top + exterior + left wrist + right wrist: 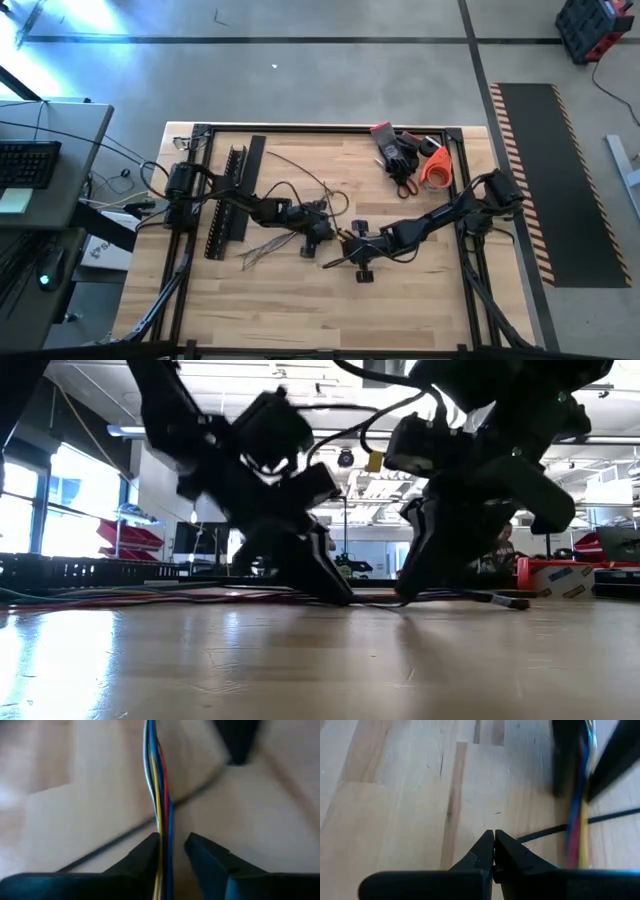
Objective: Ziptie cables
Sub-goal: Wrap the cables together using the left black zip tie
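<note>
I'm straddling one bundle of thin cables (159, 795) mid-table with my left gripper (172, 845), its two dark fingers spread slightly around the blue, yellow, red and white strands. My right gripper (493, 842) is hovering beside them over pale wood, tips pressed together.

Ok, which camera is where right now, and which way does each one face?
High: overhead, straight down on table, both arms.
Low: table height, level across; both arms drop in from above.
Left wrist: left gripper fingers apart around the cables.
Right wrist: right gripper shut, over wood.
Shared: both wrist views show the cables; the right also catches the left fingers.
</note>
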Controlling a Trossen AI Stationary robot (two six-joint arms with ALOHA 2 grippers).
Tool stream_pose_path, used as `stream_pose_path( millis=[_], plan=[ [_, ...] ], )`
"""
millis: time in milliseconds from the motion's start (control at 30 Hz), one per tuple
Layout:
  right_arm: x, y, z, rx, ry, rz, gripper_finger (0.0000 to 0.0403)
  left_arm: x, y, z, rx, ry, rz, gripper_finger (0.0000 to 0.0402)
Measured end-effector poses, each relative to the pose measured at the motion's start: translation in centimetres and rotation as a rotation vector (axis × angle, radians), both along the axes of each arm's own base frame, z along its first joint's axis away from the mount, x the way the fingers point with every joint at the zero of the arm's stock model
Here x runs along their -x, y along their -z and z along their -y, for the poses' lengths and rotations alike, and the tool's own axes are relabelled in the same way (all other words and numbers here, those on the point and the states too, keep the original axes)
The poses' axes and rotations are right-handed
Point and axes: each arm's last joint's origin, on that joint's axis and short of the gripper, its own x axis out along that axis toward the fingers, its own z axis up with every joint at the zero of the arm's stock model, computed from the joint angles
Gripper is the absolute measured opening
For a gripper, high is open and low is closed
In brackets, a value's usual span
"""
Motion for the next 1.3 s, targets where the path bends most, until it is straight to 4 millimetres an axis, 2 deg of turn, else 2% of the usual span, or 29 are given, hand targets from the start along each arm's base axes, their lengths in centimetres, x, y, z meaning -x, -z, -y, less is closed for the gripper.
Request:
stream_pose_path(
  millis=[167,300,400,800,1100,1200,1300],
  plan=[
    [-0.5,-0.5,0.3,0.000,0.049,0.063,0.0000,0.6,-2.9,1.7,-0.076,0.091,-0.019,0.0131],
    [-1.5,-1.2,1.2,-0.034,0.079,0.154,0.0000,1.0,-3.7,3.1,-0.205,0.047,0.003,0.0133],
    [-1.6,-1.1,2.0,-0.043,0.095,0.138,0.0000,0.8,-4.2,4.0,-0.211,0.024,0.068,0.0132],
    [-1.5,-1.3,2.4,-0.069,0.018,0.109,0.0000,-0.8,-0.9,4.7,-0.169,-0.020,0.150,0.0131],
    [-1.4,-2.1,2.4,-0.086,0.030,0.129,0.0000,-1.2,-0.3,4.7,-0.155,-0.064,0.197,0.0130],
    [-1.4,-2.1,2.4,-0.090,0.035,0.130,0.0000,-1.3,-0.4,4.7,-0.142,-0.072,0.207,0.0114],
    [-1.4,-2.1,2.5,-0.091,0.036,0.132,0.0000,-1.3,-0.4,4.7,-0.115,-0.060,0.211,0.0077]
  ],
)
